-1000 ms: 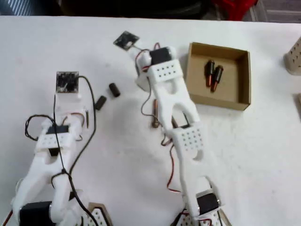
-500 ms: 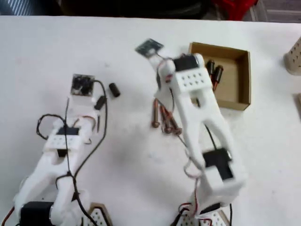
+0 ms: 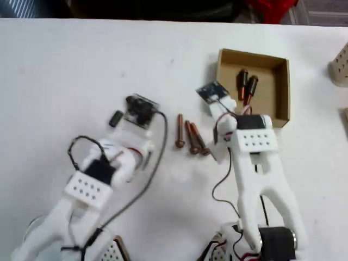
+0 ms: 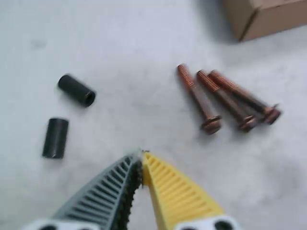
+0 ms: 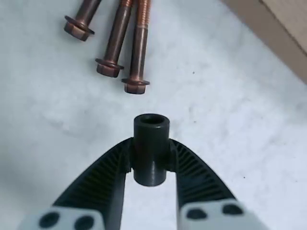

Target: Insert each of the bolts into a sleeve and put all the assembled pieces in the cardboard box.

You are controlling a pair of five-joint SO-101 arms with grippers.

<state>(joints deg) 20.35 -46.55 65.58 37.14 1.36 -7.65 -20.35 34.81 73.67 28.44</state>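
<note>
The left gripper (image 4: pixel 140 160), fingers pinched together on nothing, hangs near two loose sleeves (image 4: pixel 55 138). In the high view three copper bolts (image 3: pixel 189 138) lie side by side between the arms, shanks running 11-to-5 o'clock, heads at 5. They sit at 9 o'clock from the right gripper (image 5: pixel 151 146), seemingly the nearer, which clamps a black sleeve (image 5: pixel 151 155), one open end toward the bolts. The cardboard box (image 3: pixel 253 55) stands at its 1 o'clock.

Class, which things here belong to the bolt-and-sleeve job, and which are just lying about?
Job: three copper-coloured bolts; two loose black cylindrical sleeves; black sleeve in right gripper; brown cardboard box; two assembled pieces inside.
Lying about: beige perforated block at table's edge.
</note>
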